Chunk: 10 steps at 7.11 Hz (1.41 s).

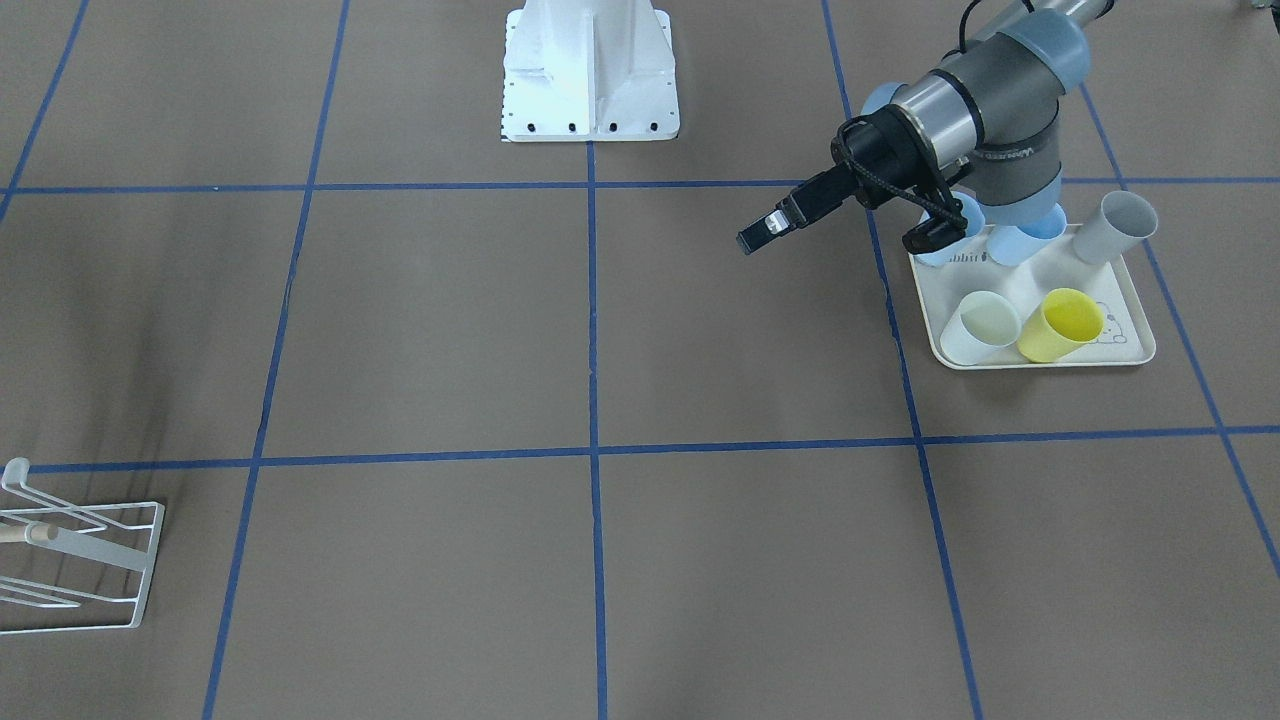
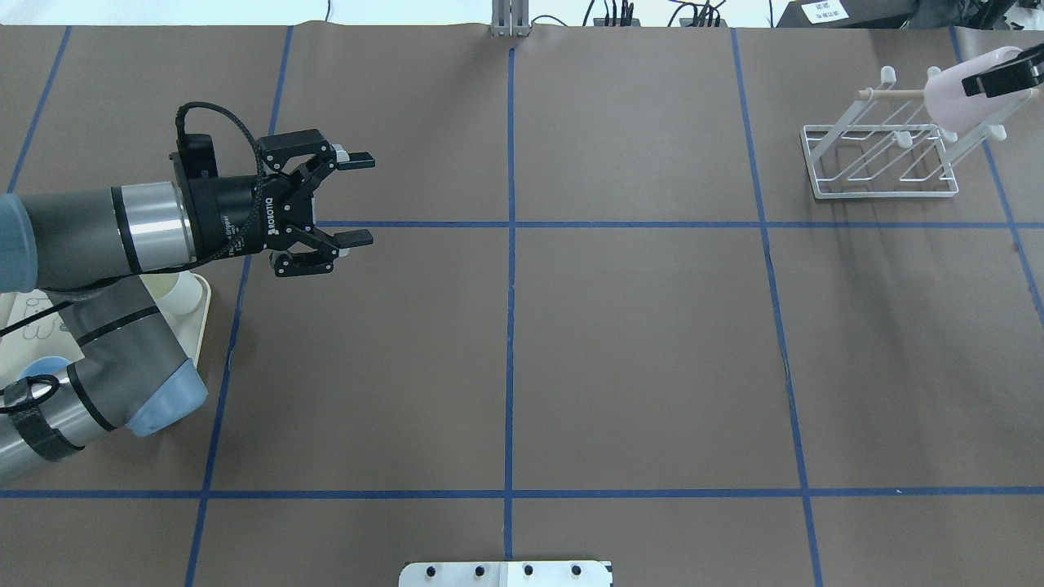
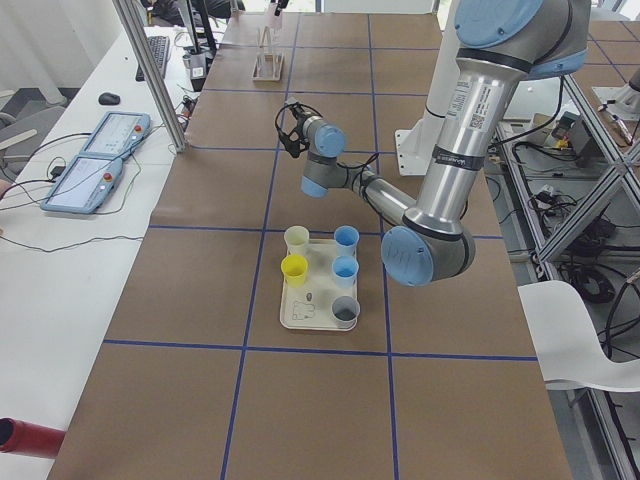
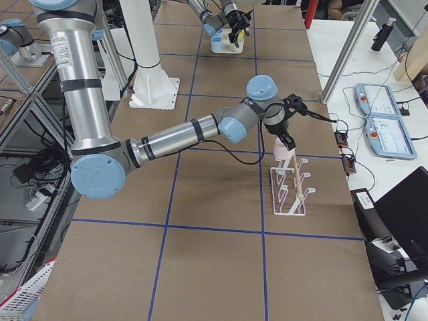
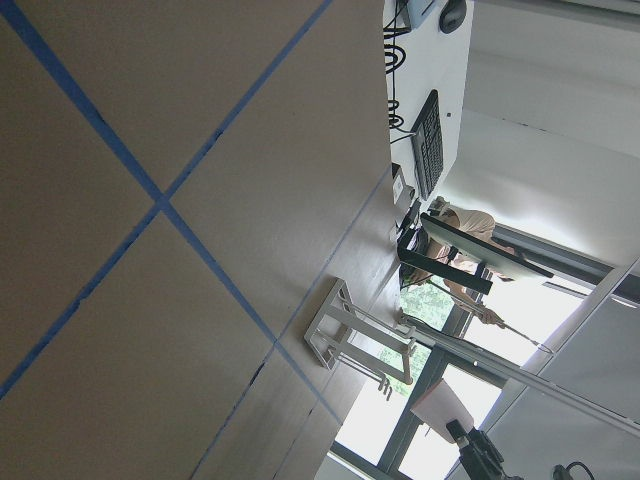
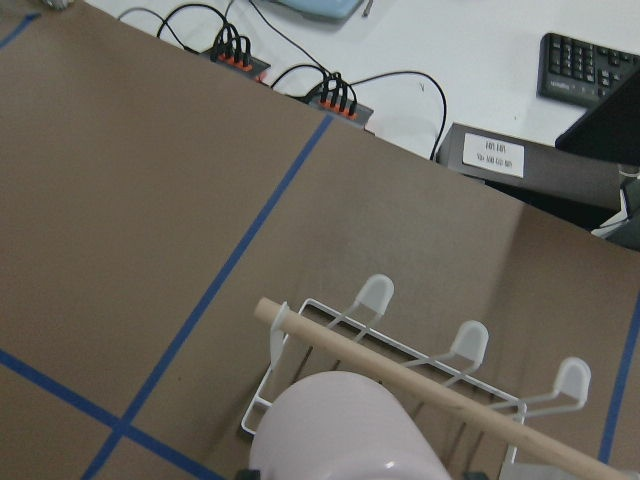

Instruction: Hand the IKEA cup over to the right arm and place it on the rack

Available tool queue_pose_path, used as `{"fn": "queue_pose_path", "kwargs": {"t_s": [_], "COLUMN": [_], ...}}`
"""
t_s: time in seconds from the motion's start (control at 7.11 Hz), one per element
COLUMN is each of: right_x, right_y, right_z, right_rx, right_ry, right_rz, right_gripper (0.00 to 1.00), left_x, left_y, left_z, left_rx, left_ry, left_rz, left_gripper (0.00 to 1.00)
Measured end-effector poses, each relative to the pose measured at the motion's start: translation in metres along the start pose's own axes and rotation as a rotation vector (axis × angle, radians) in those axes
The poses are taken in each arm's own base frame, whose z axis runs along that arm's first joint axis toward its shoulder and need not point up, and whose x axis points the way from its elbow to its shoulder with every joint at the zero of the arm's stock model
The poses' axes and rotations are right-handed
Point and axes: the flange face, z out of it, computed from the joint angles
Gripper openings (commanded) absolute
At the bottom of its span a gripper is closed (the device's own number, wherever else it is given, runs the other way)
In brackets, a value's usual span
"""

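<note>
A pale pink IKEA cup [image 2: 971, 94] is held on its side at the white wire rack [image 2: 881, 163] in the far right corner. My right gripper [image 2: 997, 81] is shut on the cup; one black finger lies across it. In the right wrist view the wooden dowel peg [image 6: 400, 365] crosses behind the cup [image 6: 340, 430]. I cannot tell whether the peg is inside the cup. My left gripper [image 2: 356, 200] is open and empty, level above the table at the left, far from the rack. It also shows in the front view [image 1: 768, 228].
A cream tray [image 1: 1125, 350] under my left arm holds a white cup [image 1: 978, 328], a yellow cup [image 1: 1062, 324], a grey cup [image 1: 1118, 226] and two blue cups. The white robot base [image 1: 590, 75] stands at the table's middle edge. Blue tape lines grid the brown table.
</note>
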Motion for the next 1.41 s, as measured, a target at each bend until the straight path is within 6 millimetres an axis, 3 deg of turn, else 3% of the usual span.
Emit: {"fn": "queue_pose_path", "kwargs": {"t_s": [0.28, 0.7, 1.41], "right_x": [-0.010, -0.024, -0.017], "right_y": [0.007, -0.013, -0.040], "right_z": [0.015, 0.037, 0.061], "right_rx": [-0.156, -0.223, -0.242], "right_ry": [0.002, -0.044, -0.044], "right_rz": [0.034, 0.052, 0.052], "right_gripper": [0.18, 0.18, 0.21], "left_x": [-0.011, -0.021, -0.025], "left_y": [-0.011, -0.021, -0.024], "left_z": [0.000, -0.001, 0.000], "left_rx": [-0.006, -0.013, -0.011], "left_ry": [0.006, 0.011, 0.007], "left_rz": [0.002, 0.004, 0.003], "left_gripper": [1.00, 1.00, 1.00]}}
